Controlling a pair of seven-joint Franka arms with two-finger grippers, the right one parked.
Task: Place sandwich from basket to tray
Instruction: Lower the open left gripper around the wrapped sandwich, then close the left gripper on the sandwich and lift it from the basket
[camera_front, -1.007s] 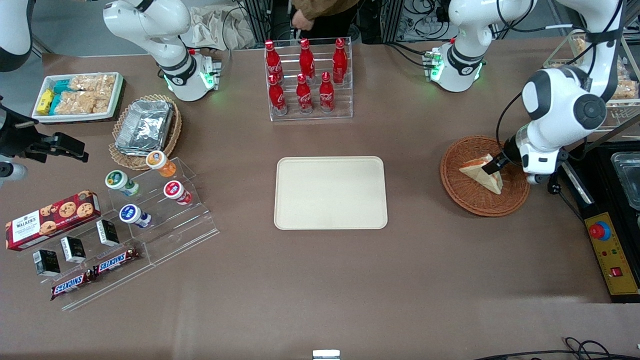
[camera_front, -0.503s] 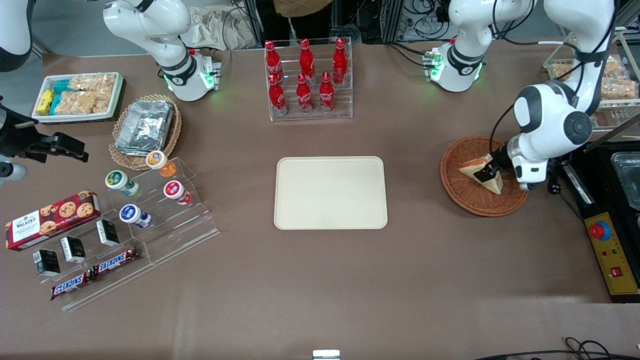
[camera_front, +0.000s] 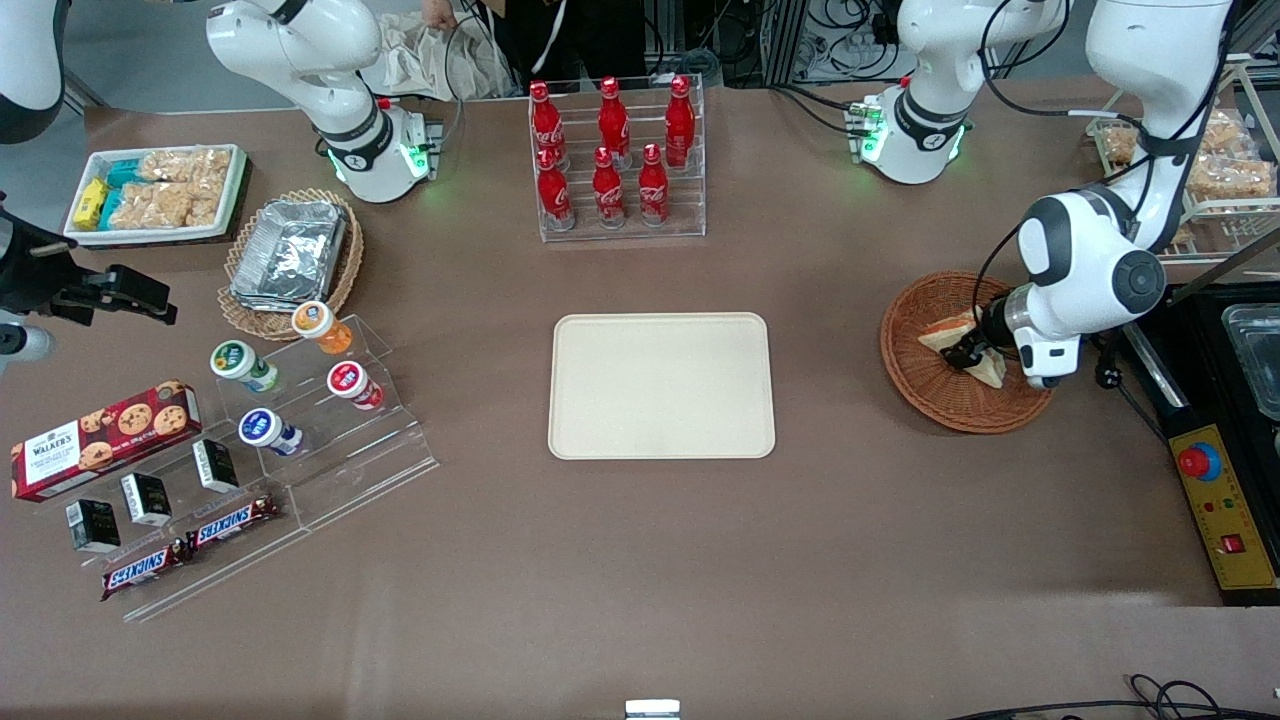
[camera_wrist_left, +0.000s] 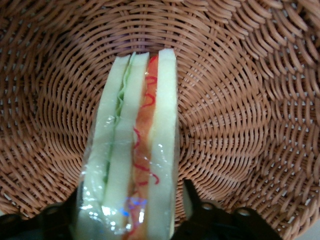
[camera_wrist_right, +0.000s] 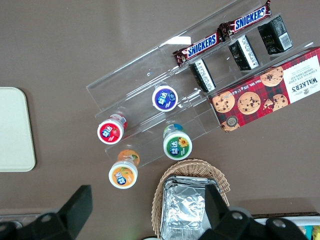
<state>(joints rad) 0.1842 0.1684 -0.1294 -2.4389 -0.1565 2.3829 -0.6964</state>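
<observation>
Tray (camera_front: 661, 385) is seen bare, mid-table, well apart from the basket (camera_front: 925, 395) at the working arm's end. Basket holds only the sandwich (camera_wrist_left: 132, 150), wrapped in clear film, standing on edge on the weave. Gripper (camera_front: 968, 352) is lowered into the basket, its fingers (camera_wrist_left: 192, 200) straddling the wedge at either bread face; whether they are pressed on cannot be told. Risks judged: film may slip if the grip is light, soft bread may be crushed if squeezed hard, and the basket rim may be caught on the lift, dragging the basket.
</observation>
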